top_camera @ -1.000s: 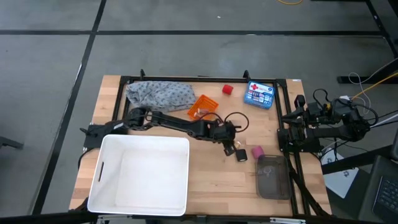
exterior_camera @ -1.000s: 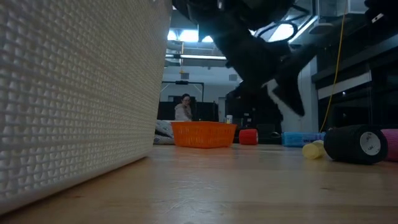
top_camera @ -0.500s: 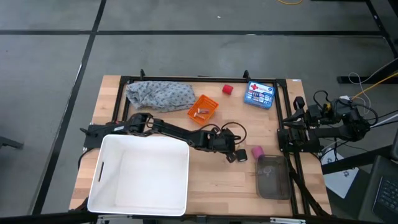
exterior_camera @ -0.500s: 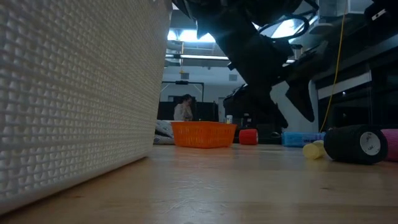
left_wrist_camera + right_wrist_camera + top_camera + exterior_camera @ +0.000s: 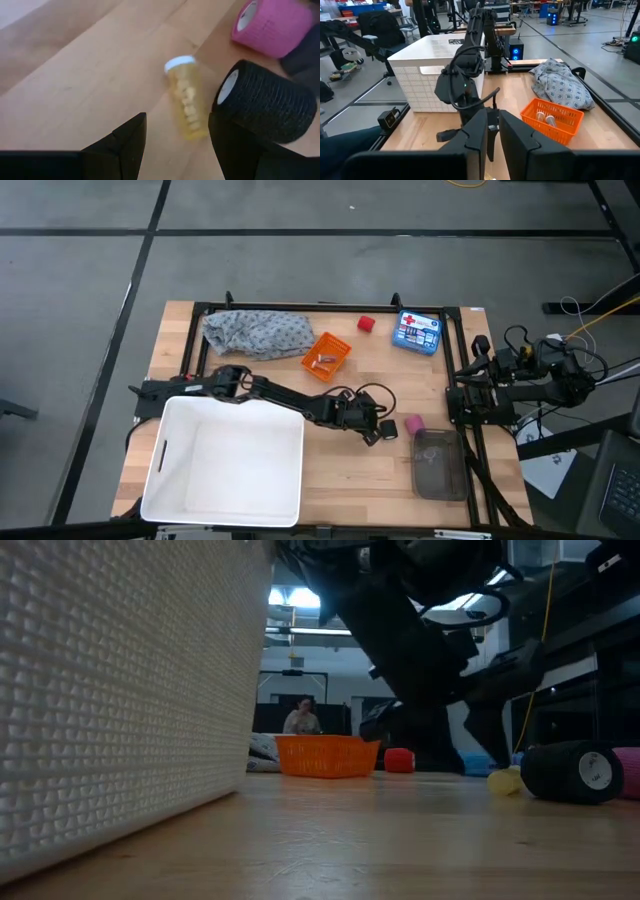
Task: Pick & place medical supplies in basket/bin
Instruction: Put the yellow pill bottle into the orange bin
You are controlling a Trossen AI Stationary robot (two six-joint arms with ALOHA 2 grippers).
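Pale wooden tabletop (image 5: pixel 340 470) carries the left gripper (image 5: pixel 176 131), which has shifted slightly and dropped low, jaws open and empty, astride a small translucent yellow pill bottle (image 5: pixel 186 103) beside a fuzzy black wrap roll (image 5: pixel 260 98). A pick looks imminent. Parked at the table's right edge, the right gripper (image 5: pixel 490 135) has its jaws nearly closed, holding nothing.

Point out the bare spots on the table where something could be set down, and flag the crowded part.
Bare wood lies between the white tub and the grey pouch, and between the red roll and the left gripper. It is crowded around that open gripper: the pill bottle, black roll and pink roll cluster there. The right gripper waits shut at the table's right edge.
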